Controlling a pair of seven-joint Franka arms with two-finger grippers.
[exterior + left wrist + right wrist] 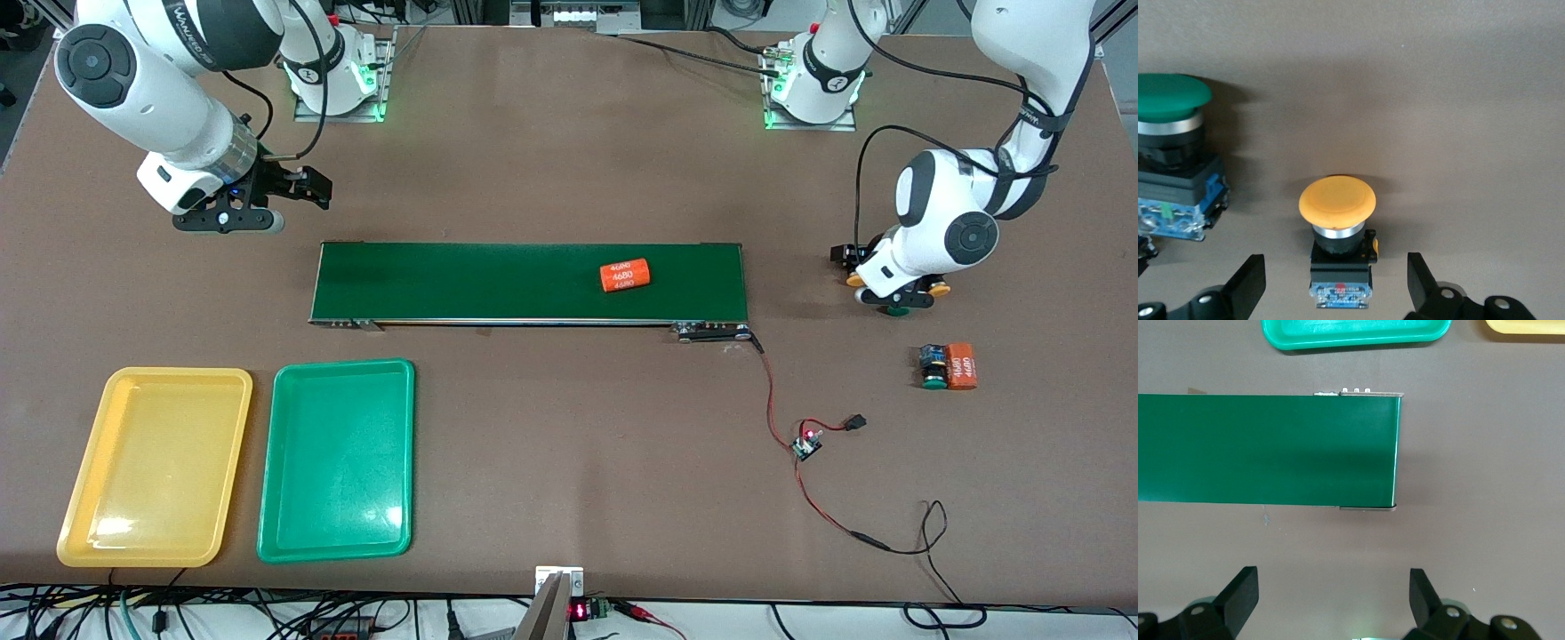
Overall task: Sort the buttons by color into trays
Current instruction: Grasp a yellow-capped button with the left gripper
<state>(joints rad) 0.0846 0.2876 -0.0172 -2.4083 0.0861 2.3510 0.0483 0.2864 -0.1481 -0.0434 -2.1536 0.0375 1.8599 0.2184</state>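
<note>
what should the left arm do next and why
Probably close the left end effector on the yellow button: its open fingers already stand on either side of the button's body, not yet touching. The yellow tray holds nothing yet.

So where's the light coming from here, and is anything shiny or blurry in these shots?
Front view: overhead light leaves white glare patches on the yellow tray and green tray. Left wrist view: the orange-yellow button and green button cast soft shadows on the table. Right wrist view: a dim band crosses the conveyor belt.
</note>
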